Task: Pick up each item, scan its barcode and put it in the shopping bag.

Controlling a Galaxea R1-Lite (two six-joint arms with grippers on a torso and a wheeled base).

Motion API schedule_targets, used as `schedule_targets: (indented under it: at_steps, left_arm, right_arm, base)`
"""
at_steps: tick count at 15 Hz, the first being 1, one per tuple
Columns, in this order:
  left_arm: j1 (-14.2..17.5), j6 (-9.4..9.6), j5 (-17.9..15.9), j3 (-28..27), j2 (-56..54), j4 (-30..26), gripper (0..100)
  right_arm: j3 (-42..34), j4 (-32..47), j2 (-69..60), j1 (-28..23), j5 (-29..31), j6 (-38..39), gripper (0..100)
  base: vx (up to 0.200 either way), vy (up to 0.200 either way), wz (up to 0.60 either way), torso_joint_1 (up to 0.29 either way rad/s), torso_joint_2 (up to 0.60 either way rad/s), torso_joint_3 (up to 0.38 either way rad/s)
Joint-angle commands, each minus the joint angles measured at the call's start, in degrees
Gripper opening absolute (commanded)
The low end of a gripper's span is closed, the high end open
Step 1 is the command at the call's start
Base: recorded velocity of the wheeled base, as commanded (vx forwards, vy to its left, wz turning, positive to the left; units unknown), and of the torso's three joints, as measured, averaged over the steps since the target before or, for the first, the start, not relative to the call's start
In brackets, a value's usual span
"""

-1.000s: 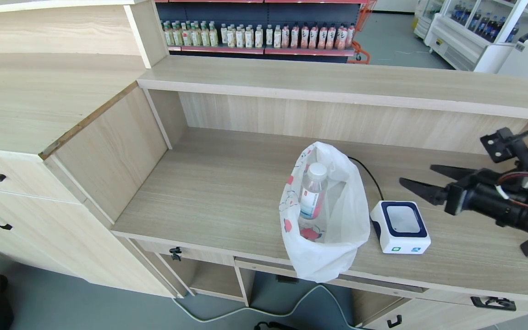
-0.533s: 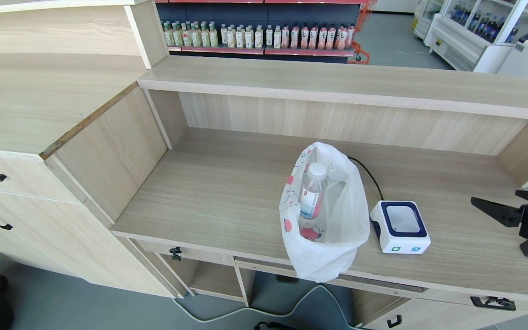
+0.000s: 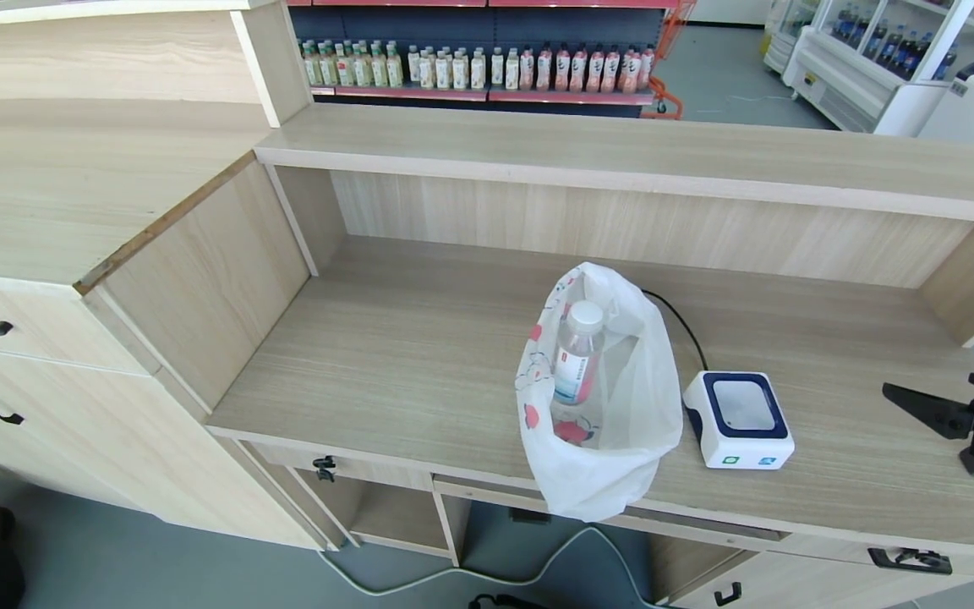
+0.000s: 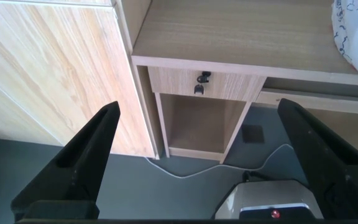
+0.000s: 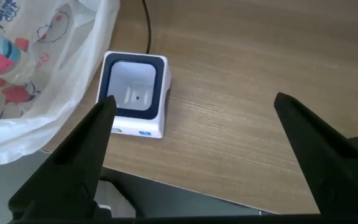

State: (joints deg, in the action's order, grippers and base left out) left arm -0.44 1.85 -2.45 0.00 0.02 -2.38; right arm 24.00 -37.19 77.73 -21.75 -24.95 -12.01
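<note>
Right pincer point(image 3: 931, 385) hangs spread wide and grasping nothing over the right end of the light wood-grain bench point(image 3: 419, 355), well apart from the goods. That looks like a parked stance, leaving the working area free. Left pincer point(image 4: 199, 106) is likewise released and empty. It sits well above bench height, in front of the bench's front edge, facing a small drawer lock point(image 4: 199, 82) and the open cupboard niche under it.

The task's thing, a clear plastic bottle with a white cap point(image 3: 578, 351), stands roughly upright inside the thin white plastic shopping bag with red and blue cartoon print point(image 3: 614, 423). Judging by that, this item's turn is finished. The bag sits near the front edge of the bench with its mouth gaping upward, likely so an item can be lowered straight in. Its soft walls slump around the bottle and help prop it.

Just beside the bag, on its right, is the white box-shaped barcode scanner with a dark blue frame point(image 3: 739, 419). Its window is tilted upward so a barcode can be held above it, and the hop from scan to bag is short. Its thin black cable point(image 3: 680, 326) runs back behind the bag, out of the arms' path.

As for writing, the bottle wears a red, white and blue label band whose print is too small to read. The scanner's front lip carries one small green mark and one blue, both illegible. The bag shows drawings, with no letters I can make out.
</note>
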Motion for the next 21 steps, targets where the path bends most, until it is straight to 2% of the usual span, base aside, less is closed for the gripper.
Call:
schedule_targets:
  at_steps: [1,6,14,17,21]
  left_arm:
    - [0.0,0.08,0.0,0.0,0.0,0.0,100]
    - [0.0,-0.1,0.0,0.0,0.0,0.0,100]
    - [0.0,-0.18,0.0,0.0,0.0,0.0,100]
    - [0.0,-0.18,0.0,0.0,0.0,0.0,100]
    - [0.0,-0.18,0.0,0.0,0.0,0.0,100]
  right_arm:
    - [-0.4,-0.1,0.6,-1.5,0.3,-0.7,100]
    - [-2.8,0.0,0.9,-2.8,1.6,-4.3,100]
    - [-8.2,0.3,-1.0,-2.8,3.0,-5.9,100]
    - [-8.4,4.3,-3.2,-2.2,3.0,-7.4,100]
    - [-8.5,6.5,-4.6,0.0,5.0,-7.4,100]
  base:
    - [0.0,-0.2,0.0,-0.007,0.0,0.007]
    - [0.0,-0.2,0.0,0.004,0.0,0.001]
    - [0.0,-0.2,0.0,0.002,0.0,0.001]
    - [0.0,-0.2,0.0,0.002,0.0,0.001]
    - [0.0,0.0,0.0,0.0,0.0,0.0]
